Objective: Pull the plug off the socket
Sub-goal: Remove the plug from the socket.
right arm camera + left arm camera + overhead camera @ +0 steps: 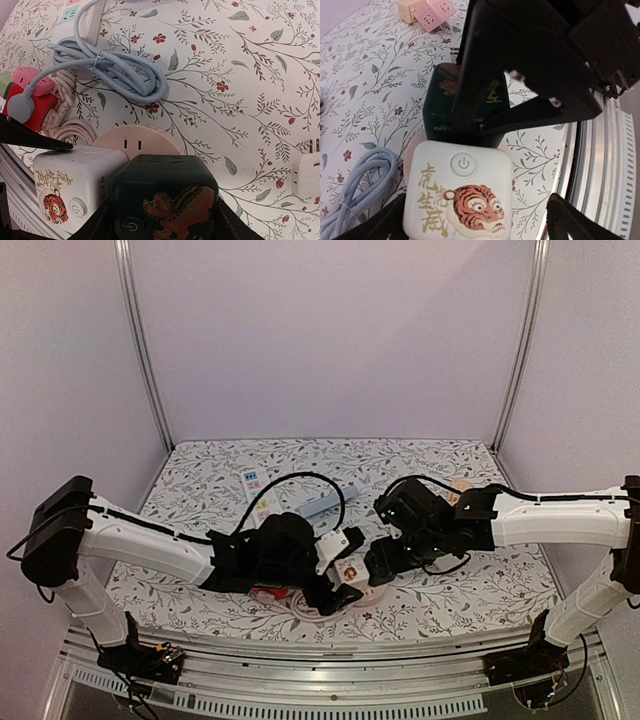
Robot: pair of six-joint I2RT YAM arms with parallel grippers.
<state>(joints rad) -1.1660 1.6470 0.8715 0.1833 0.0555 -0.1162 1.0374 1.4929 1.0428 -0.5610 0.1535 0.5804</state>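
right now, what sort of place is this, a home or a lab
Most likely a lab test booth: plain walls on metal frame posts, robot arms bolted to a rail, and a floral cloth strewn with plug cubes as props.

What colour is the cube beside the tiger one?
Dark green cube, red-gold dragon; right wrist view.

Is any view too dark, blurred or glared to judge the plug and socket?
Top external: even light, no glare, but soft, and the left arm and right arm largely hide the cubes. Left wrist: white tiger cube sharp; right tool an underexposed black silhouette over the green cube. Right wrist: tablecloth crisp, green cube near the lens slightly soft.
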